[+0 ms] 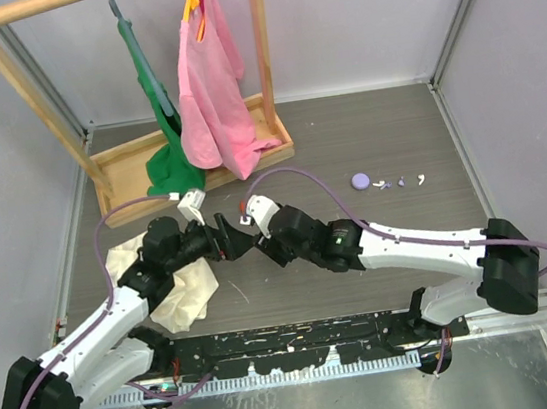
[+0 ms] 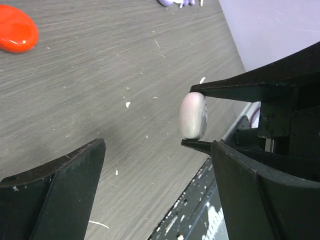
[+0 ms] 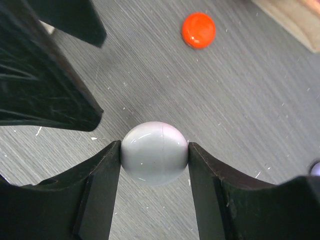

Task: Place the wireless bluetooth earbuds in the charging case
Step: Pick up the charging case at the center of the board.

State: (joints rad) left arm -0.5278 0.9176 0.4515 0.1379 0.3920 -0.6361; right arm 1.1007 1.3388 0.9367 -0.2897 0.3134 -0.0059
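My right gripper (image 3: 154, 152) is shut on the charging case (image 3: 154, 151), a small round pale puck with a seam, closed, held well above the table. In the left wrist view the case (image 2: 193, 116) shows edge-on between the right gripper's thin fingertips (image 2: 225, 89). My left gripper (image 2: 157, 150) is open and empty, its jaws wide apart right in front of the case. In the top view the two grippers meet at mid-table, left (image 1: 219, 236) and right (image 1: 248, 242). Two tiny white earbuds (image 1: 420, 181) (image 1: 382, 185) lie far right on the table.
A lavender disc (image 1: 359, 180) lies beside the earbuds, with small lavender bits. A red-orange cap (image 3: 198, 30) lies close by, also in the left wrist view (image 2: 17, 30). A cream cloth (image 1: 179, 288) lies under the left arm. A wooden rack (image 1: 247, 157) with hanging clothes stands behind.
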